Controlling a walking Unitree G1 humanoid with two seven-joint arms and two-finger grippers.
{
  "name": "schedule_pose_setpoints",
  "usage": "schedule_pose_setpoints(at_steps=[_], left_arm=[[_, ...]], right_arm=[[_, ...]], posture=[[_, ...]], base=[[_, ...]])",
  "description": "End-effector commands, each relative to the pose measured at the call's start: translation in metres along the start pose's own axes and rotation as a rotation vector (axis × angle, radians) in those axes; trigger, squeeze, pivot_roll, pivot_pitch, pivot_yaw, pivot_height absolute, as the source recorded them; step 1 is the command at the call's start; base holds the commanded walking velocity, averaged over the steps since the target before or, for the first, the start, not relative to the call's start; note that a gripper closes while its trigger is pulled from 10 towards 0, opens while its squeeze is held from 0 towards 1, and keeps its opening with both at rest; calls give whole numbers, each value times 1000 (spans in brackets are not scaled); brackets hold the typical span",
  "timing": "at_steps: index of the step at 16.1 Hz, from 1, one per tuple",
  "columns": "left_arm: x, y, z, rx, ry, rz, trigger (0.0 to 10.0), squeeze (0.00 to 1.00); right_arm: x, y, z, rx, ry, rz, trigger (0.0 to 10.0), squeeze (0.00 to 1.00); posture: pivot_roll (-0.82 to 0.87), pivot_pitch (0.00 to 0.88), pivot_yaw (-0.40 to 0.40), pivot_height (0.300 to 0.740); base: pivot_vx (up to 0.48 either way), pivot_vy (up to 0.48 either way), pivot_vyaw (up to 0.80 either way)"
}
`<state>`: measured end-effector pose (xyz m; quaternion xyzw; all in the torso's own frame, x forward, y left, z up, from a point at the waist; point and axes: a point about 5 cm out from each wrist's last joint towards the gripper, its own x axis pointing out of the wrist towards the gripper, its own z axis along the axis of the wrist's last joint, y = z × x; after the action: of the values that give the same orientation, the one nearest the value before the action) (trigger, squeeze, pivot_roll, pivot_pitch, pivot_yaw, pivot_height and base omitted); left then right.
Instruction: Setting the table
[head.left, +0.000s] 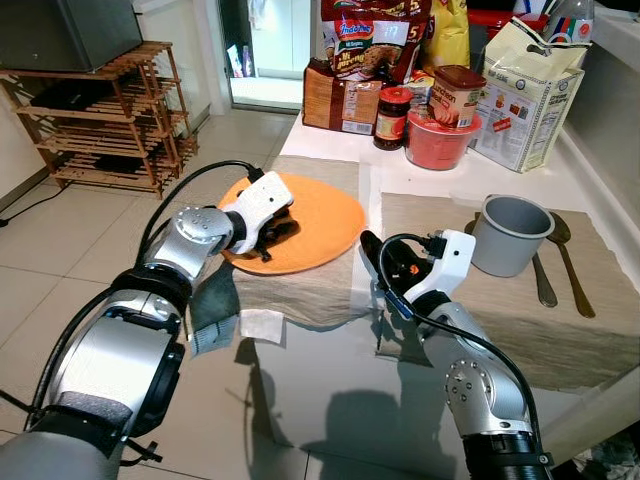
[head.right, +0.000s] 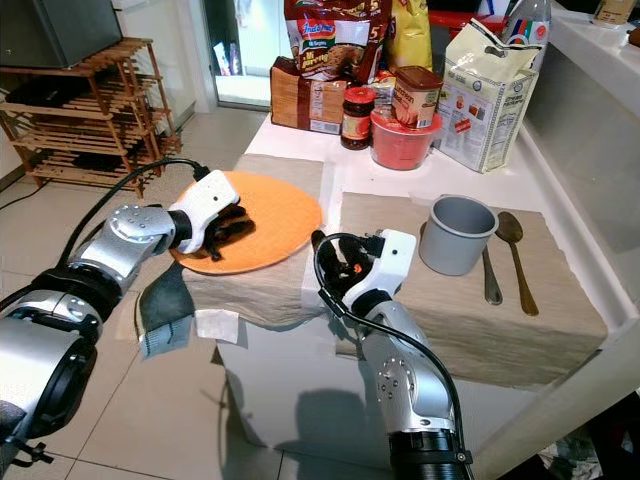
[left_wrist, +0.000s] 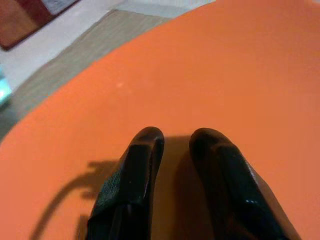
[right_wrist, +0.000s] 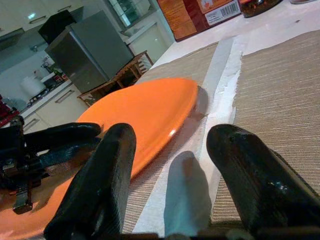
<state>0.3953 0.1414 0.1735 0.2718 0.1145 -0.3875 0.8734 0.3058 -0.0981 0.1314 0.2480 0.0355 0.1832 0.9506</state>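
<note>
An orange plate (head.left: 318, 222) lies on the left woven placemat (head.left: 320, 292) on the white table. My left gripper (head.left: 268, 236) moves just over the plate's near left part. In the left wrist view its fingers (left_wrist: 135, 165) lie close together over the orange surface with nothing between them. My right gripper (head.left: 385, 275) hovers open at the table's front edge, over the white strip between the two placemats and just right of the plate (right_wrist: 150, 110). A grey cup (head.left: 510, 235) and two spoons (head.left: 572, 262) sit on the right placemat (head.left: 570, 330).
Groceries crowd the table's back: a red bowl (head.left: 435, 142), a dark jar (head.left: 393, 117), noodle packs (head.left: 370, 40) and a white bag (head.left: 525, 95). A wooden rack (head.left: 110, 120) stands on the tiled floor at left. A grey cloth (head.left: 212, 312) hangs off the table's near left corner.
</note>
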Motion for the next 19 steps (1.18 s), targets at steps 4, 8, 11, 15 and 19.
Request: schedule_pose_setpoints(at_steps=[4, 8, 11, 15, 19], left_arm=[[18, -22, 10, -18, -14, -127, 10000, 0], [14, -10, 23, 9, -61, -46, 10000, 0], [3, 9, 60, 10, -242, -13, 10000, 0], [-16, 21, 67, -55, -391, 85, 10000, 0], [-52, 14, 5, -116, -346, 272, 10000, 0]], right_arm=[[-3, -3, -18, 25, 86, -29, 10000, 0], [-4, -2, -17, 15, 77, -26, 10000, 0], [-8, -1, -11, -78, 42, 5, 10000, 0], [-15, -4, 8, -318, -49, -26, 10000, 0], [-20, -17, 14, -401, -86, -83, 10000, 0]], posture=[[-71, 38, 20, 740], [-78, 26, 27, 740], [-70, 7, 22, 740], [-54, 0, 9, 740], [-33, 0, -10, 740]], base=[[0, 0, 0], [0, 0, 0], [0, 0, 0], [0, 0, 0], [0, 0, 0]])
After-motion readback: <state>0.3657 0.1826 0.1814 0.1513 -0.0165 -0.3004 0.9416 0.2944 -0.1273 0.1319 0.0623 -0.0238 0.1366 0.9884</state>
